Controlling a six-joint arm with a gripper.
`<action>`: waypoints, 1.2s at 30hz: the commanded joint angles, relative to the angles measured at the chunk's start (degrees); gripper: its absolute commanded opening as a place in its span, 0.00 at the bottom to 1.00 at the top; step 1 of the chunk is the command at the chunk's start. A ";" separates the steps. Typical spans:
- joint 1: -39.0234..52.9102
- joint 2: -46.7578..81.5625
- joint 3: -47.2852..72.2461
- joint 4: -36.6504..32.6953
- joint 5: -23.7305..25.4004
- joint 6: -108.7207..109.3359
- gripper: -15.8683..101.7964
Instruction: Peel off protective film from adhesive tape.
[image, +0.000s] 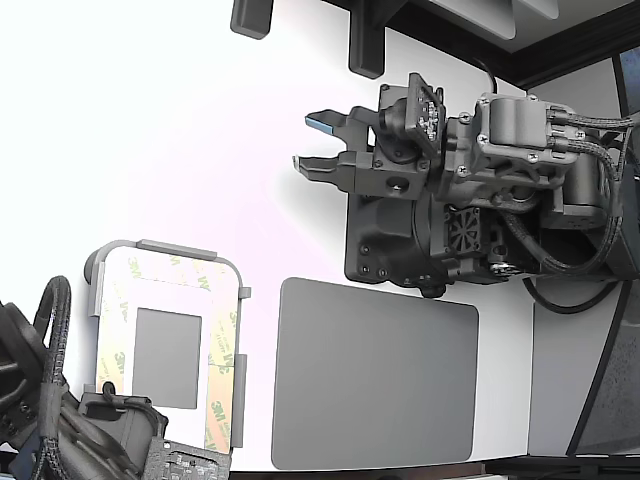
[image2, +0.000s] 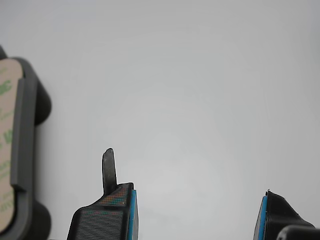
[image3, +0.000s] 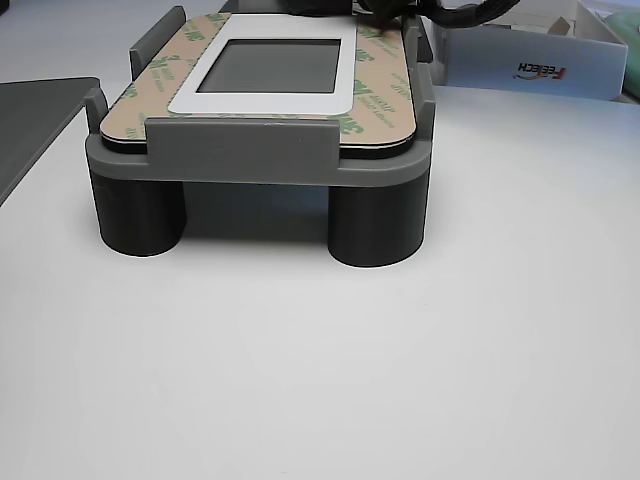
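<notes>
Jaws spread wide, nothing between them. In the wrist view both blue-padded fingertips sit well apart over bare white bench, with a thin dark sliver sticking up from one finger. Can't tell what that sliver is.

Arm body hangs over the bench at the exterior view's upper right, jaws pointing toward the exterior view's left, well apart from the tray.

Grey tray sits at the exterior view's lower left, raised on round legs in the other view. The protective film, cream with green 3M print, lies flat as a border around the dark grey square panel with its white frame. Film looks fully in place on all sides I can see; adhesive tape under it is not visible.

Large dark grey mat lies flat on the bench just beside the tray, on the exterior view's right of it.

A second arm's dark hardware and cable overlaps the tray's near corner at the exterior view's bottom left.

White box sits behind the tray in the other view.
</notes>
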 joint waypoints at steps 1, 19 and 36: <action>-1.23 1.14 0.88 -9.32 -6.24 -71.46 0.04; -1.23 -3.16 0.88 -15.64 -4.04 -79.01 0.04; -0.62 -34.37 -0.88 -45.79 -15.21 -108.02 0.04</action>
